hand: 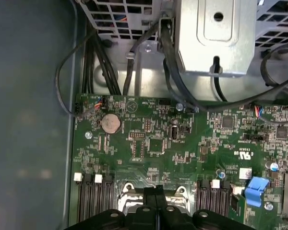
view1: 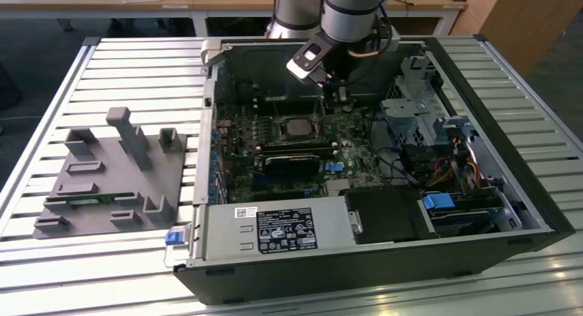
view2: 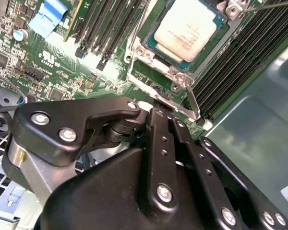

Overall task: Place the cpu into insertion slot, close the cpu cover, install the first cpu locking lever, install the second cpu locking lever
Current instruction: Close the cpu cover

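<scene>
Here we are inside the open black computer case (view1: pixel 523 193), and the small flat square cpu with its dull silver-grey top (view2: pixel 188 24) is seated in the square, metal-rimmed insertion slot (view1: pixel 276 130) on the green motherboard (hand: pixel 158 143). So I'd call step one done. The thin silvery cpu cover frame (view2: pixel 178 75) appears to stand raised at the slot's side, which suggests the cover is still open (I wouldn't swear to it from this angle).

The black two-fingered gripper (view2: pixel 158 114) hangs low over the board just beside the slot. Its fingers are pressed together, and I can see nothing pinched between them. The tips sit right at the raised silvery cover frame. A fine wire lever (view2: pixel 271 5) shows at the slot's far side. My judgement is that we're in the cover-closing stage, with both levers still to come.

Besides the board, the case holds a silver power supply box with a white label (view1: pixel 273 228), a grey metal drive cage (view1: pixel 410 118), a long black expansion card (view1: pixel 291 167) and bundled cables. Out on the slatted aluminium table (view1: pixel 91 70), a grey moulded fixture tray (view1: pixel 136 186) has a thin green strip (view1: pixel 91 198) lying in one of its pockets.
</scene>
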Available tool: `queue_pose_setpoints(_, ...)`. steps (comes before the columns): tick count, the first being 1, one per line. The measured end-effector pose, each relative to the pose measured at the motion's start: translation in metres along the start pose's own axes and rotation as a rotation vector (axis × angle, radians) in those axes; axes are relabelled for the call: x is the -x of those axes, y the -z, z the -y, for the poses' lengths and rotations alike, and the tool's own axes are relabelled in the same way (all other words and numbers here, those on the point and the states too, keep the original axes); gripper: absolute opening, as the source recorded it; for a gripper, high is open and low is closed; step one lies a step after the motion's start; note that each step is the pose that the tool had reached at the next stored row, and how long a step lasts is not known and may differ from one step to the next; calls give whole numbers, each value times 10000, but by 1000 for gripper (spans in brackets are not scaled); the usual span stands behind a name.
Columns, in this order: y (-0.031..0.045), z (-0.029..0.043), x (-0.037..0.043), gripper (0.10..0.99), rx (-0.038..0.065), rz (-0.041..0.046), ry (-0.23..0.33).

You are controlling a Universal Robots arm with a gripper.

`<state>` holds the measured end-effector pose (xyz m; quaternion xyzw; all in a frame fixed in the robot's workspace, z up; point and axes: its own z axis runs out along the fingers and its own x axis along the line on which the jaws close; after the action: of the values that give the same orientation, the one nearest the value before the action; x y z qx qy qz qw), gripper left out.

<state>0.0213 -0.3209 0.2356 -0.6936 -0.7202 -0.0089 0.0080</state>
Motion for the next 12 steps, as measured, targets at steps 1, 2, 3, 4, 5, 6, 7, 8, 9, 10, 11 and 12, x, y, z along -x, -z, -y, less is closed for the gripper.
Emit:
queue_pose_setpoints(1, -2, 11, -1, 122, 0, 0, -1)
queue_pose_setpoints(2, -4, 22, -1, 122, 0, 0, -1)
queue_pose_setpoints(3, -7, 32, -1, 122, 0, -1, 0)
queue_pose_setpoints(4, -11, 39, -1, 122, 1, -1, -1)
queue_pose_setpoints(5, -15, 47, -1, 122, 0, -1, -1)
queue_pose_setpoints(6, -19, 57, -2, 122, 0, -1, -1)
queue_pose_setpoints(7, -24, 69, -2, 122, 1, -1, 0)
queue_pose_setpoints(8, -28, 81, -3, 122, 0, -1, -1)
queue_pose_setpoints(9, -32, 94, -3, 122, 0, -1, 0)
queue_pose_setpoints(10, -37, 109, -4, 122, 0, -1, 0)
queue_pose_setpoints(11, -43, 127, -4, 122, 1, -2, 0)
queue_pose_setpoints(12, -50, 146, -5, 122, 0, -1, 0)
